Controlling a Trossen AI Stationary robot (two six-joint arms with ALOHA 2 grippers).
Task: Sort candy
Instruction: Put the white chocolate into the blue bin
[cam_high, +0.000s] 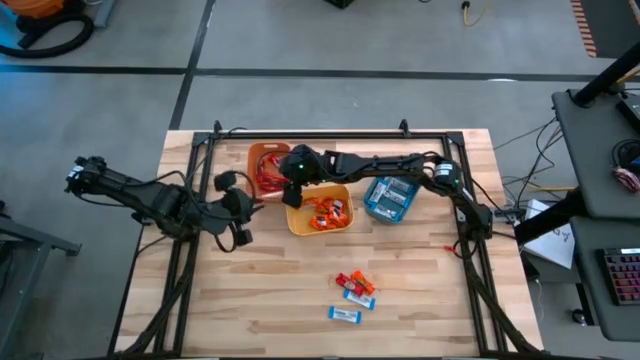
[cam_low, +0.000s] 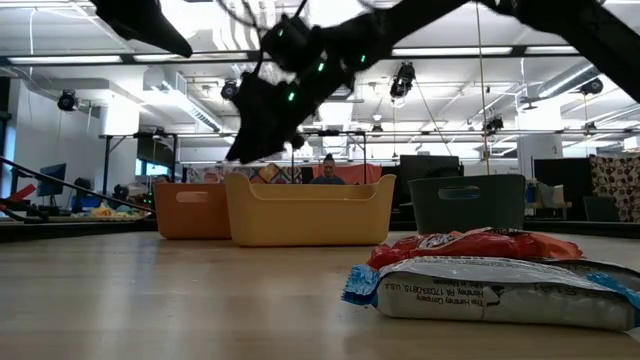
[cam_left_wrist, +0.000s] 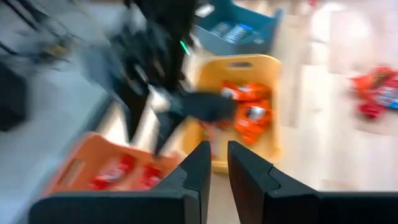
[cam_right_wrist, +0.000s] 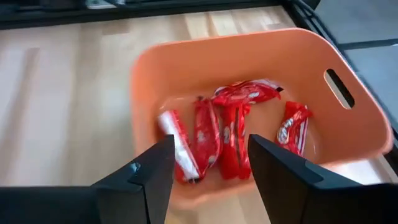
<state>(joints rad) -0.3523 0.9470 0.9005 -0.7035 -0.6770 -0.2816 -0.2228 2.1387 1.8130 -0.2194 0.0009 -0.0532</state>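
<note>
Three bins stand in a row at the far middle of the table. The orange bin (cam_high: 266, 160) holds several red-wrapped candies (cam_right_wrist: 230, 134), the yellow bin (cam_high: 320, 210) holds orange packets (cam_left_wrist: 249, 112), and the teal bin (cam_high: 392, 198) holds blue-and-white bars. My right gripper (cam_right_wrist: 208, 146) hangs open and empty over the orange bin's rim next to the yellow bin (cam_high: 288, 185). A few loose candies (cam_high: 353, 292) lie near the table's front. My left gripper (cam_high: 240, 215) waits left of the bins, its fingers (cam_left_wrist: 202, 165) almost together with nothing between them.
A black metal frame (cam_high: 310, 133) runs along the table's far edge and down both sides. Cables trail off the right edge (cam_high: 520, 215). Bare wood lies in front of the bins, around the loose candies (cam_low: 480, 272).
</note>
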